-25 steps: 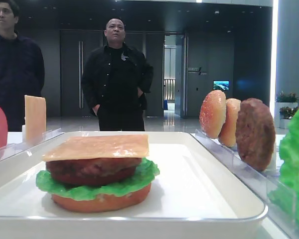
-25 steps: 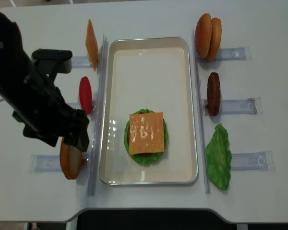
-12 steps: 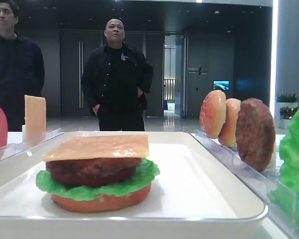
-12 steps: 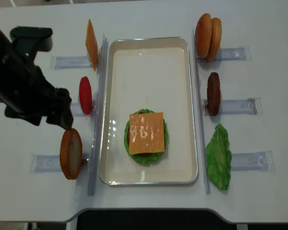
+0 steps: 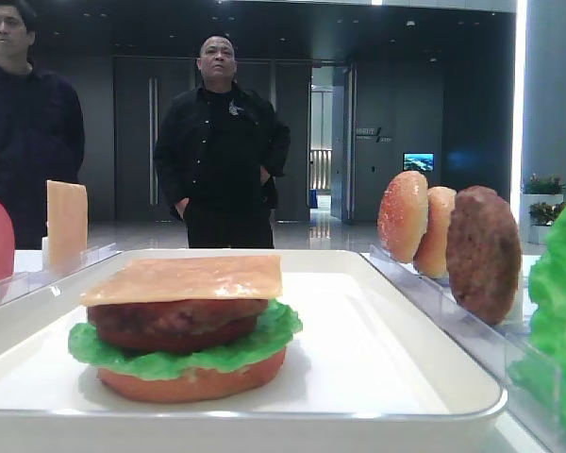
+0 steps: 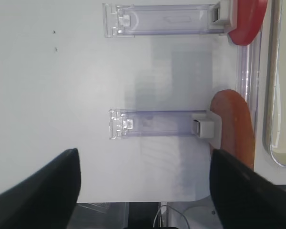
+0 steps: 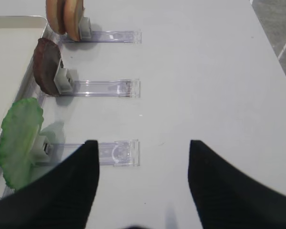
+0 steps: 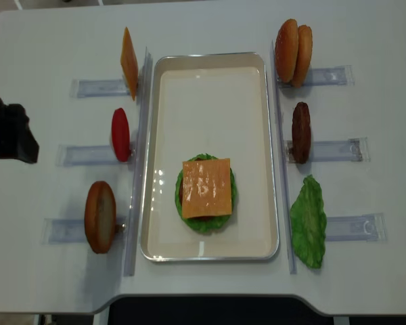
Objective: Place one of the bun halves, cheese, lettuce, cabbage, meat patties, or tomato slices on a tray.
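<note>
White table (image 8: 210,284), left pincer (image 6: 143,191) spread wide and empty above it, bun half (image 6: 233,129) just ahead to its right, cheese-topped burger (image 8: 206,187) on tray (image 8: 210,61) beyond, right pincer (image 7: 143,186) also apart, empty.

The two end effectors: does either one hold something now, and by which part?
Nothing is held. The left end effector and right end effector are both open, with only bare table between their fingers.

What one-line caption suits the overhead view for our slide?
Half-built burger topped with cheese on a white tray, spare ingredients standing in holders either side.

Lobby demo: 2 onlookers (image 5: 222,142), glass doors.
</note>
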You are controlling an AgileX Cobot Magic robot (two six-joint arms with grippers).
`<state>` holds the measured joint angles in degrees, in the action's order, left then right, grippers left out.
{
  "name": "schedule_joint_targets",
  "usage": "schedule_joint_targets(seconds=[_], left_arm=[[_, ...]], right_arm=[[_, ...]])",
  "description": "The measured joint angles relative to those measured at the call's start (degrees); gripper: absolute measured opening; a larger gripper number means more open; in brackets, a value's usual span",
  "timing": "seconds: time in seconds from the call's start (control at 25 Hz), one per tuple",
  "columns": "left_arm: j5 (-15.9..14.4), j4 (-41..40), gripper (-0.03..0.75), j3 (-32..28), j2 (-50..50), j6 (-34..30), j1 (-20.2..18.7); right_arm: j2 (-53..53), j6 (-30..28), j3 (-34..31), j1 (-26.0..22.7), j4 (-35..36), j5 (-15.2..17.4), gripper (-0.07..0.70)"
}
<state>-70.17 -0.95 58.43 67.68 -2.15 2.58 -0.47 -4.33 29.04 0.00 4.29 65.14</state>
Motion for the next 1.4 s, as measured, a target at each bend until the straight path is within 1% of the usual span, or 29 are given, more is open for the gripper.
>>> schedule_joint_targets(seconds=[0.24,0.36,0.6,0.76,1.04,1.16,1.24,1.4], left_arm=[[-0.1,0.5,0.65,-0.2,-2.8,-1.5,0.4],[-0.3,1.0,0.65,-2.0,-8.0,-2.6,0.5],[-0.9,3.1,0.65,-6.2,-22.1,-3.6,0.5],[-1.2,3.2,0.65,-10.6,-32.0,-4.3,0.5],[-1.2,3.4,0.65,-20.8,-47.9,-7.2,0.5],[-0.6,4.7,0.65,-24.7,-53.5,-7.6,0.5],[0.4,5.3,0.65,-26.8,-56.9,-7.6,0.5],[1.7,6.1,0.65,-29.4,-63.5,-7.7,0.5]], right_arm=[[0.0,0.0,0.0,0.0,0.0,0.0,0.398],[0.0,0.0,0.0,0.0,0.0,0.0,0.398],[0.0,0.0,0.0,0.0,0.0,0.0,0.398],[0.0,0.0,0.0,0.0,0.0,0.0,0.398],[0.0,0.0,0.0,0.0,0.0,0.0,0.398],[0.0,0.0,0.0,0.0,0.0,0.0,0.398],[0.0,0.0,0.0,0.0,0.0,0.0,0.398],[0.0,0.0,0.0,0.0,0.0,0.0,0.398]])
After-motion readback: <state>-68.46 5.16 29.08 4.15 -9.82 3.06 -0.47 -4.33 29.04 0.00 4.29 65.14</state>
